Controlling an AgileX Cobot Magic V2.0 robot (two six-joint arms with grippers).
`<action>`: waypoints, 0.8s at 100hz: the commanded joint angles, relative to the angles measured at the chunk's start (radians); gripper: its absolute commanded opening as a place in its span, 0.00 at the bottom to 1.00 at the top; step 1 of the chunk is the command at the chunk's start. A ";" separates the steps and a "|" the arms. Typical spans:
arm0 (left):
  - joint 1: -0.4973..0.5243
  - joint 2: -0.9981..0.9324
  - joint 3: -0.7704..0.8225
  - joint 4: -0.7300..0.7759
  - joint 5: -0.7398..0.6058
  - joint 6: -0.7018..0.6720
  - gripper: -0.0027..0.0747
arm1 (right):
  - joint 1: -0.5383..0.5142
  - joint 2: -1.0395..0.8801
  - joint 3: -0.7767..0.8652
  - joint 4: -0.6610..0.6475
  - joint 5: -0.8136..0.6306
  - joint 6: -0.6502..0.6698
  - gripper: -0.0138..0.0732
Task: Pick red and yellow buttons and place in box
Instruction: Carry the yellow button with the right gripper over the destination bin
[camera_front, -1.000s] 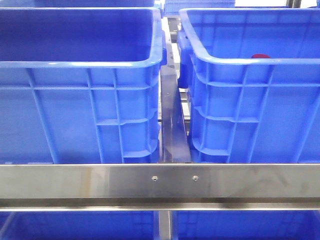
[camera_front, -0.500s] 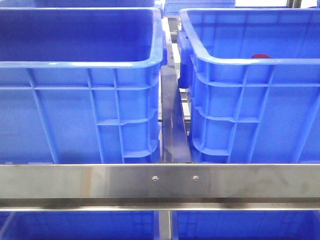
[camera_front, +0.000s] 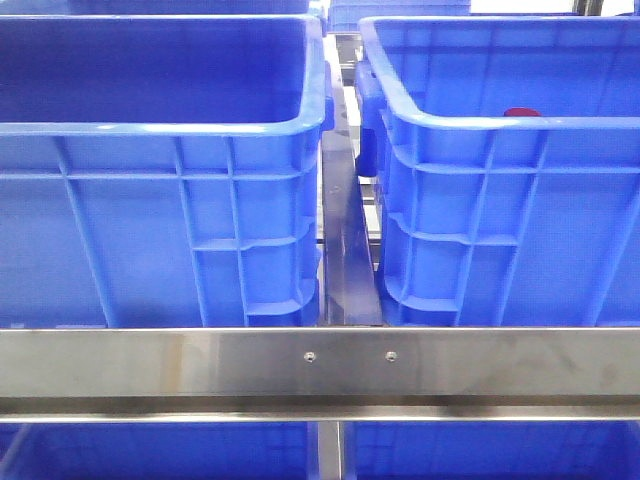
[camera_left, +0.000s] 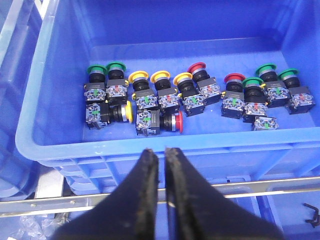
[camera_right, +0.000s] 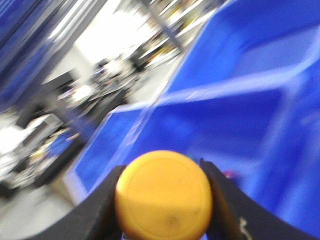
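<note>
Gripping a yellow button (camera_right: 163, 195) between my right gripper's (camera_right: 163, 200) jaws, I judge one piece picked but not yet dropped in a box (camera_right: 260, 125), a blurred blue crate beyond it. My left gripper (camera_left: 160, 157) hangs with jaws nearly closed on nothing, above the near rim of a crate (camera_left: 60, 145) of buttons; a red button (camera_left: 172, 121) lies toppled at about twelve o'clock from them, waiting.

Two large blue plastic crates sit side by side beyond a steel crossbar (camera_front: 320, 365): one (camera_front: 160, 180) on my left, one (camera_front: 510, 200) on my right. Another blue crate (camera_left: 45, 135) holds a cluster of mushroom-head push buttons (camera_left: 165, 97).
</note>
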 joint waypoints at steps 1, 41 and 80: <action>0.001 0.006 -0.026 0.006 -0.074 0.000 0.01 | -0.044 -0.027 -0.057 -0.002 -0.087 -0.040 0.13; 0.001 0.006 -0.026 0.007 -0.074 0.000 0.01 | -0.077 0.018 -0.072 -0.253 -0.744 -0.173 0.13; 0.001 0.006 -0.026 0.007 -0.074 0.000 0.01 | -0.077 0.255 -0.090 -0.253 -0.962 -0.179 0.13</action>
